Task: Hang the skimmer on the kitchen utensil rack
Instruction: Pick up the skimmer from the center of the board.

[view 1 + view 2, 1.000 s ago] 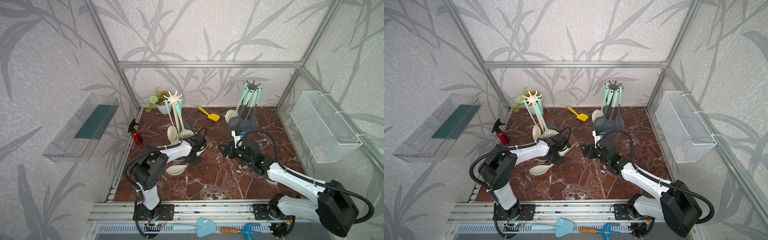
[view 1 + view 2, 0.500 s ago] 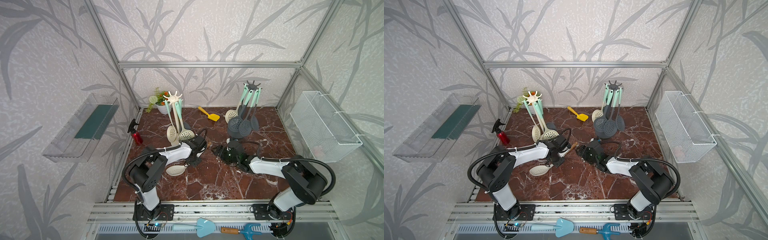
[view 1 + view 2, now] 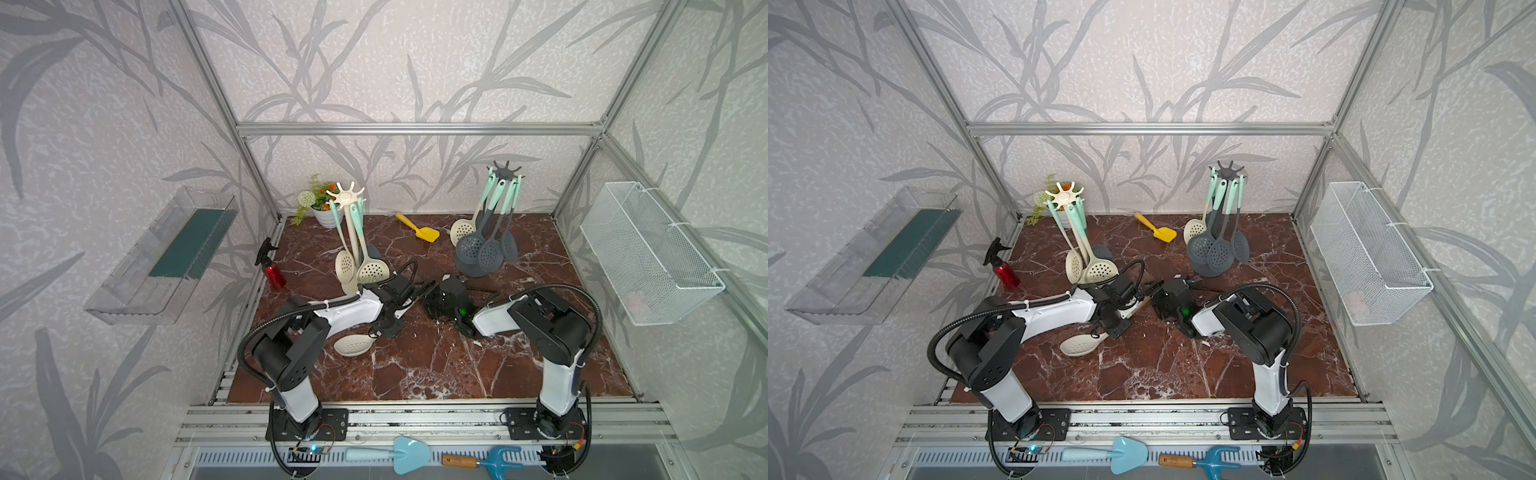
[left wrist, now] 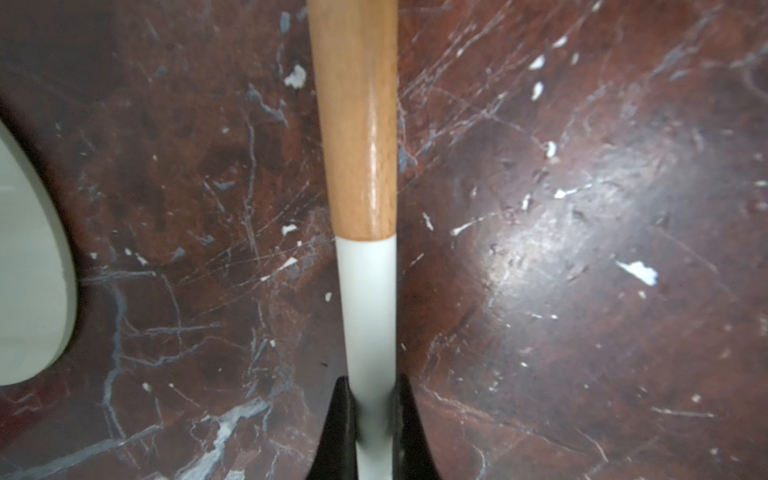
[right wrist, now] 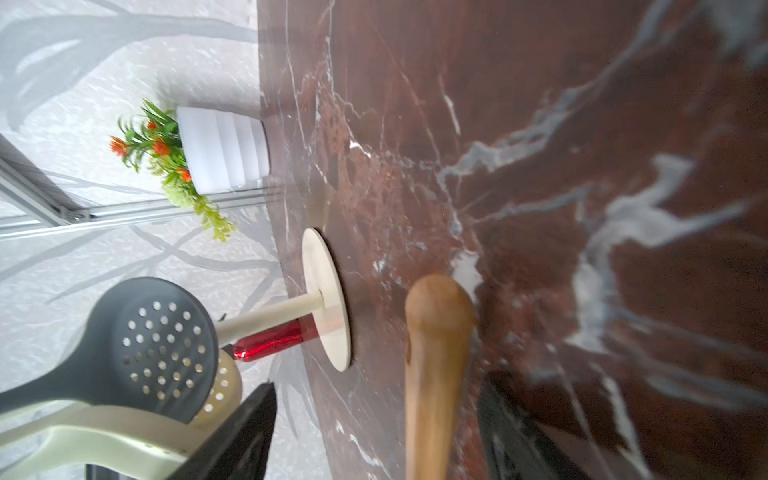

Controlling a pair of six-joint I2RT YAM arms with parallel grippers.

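The left tool (image 4: 371,399) is clamped on the pale neck of the cream perforated skimmer with wooden handle (image 3: 353,345), its head down at the red marble desk (image 3: 415,374). The right tool (image 5: 380,386) stands apart, either side of the handle's end.

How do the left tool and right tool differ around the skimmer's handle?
The left tool is shut on the skimmer at its white neck; the right tool is open, its fingers flanking the wooden end with gaps either side. The left tool sits nearer the head; the right tool sits at the handle's tip. Both are low over the table.
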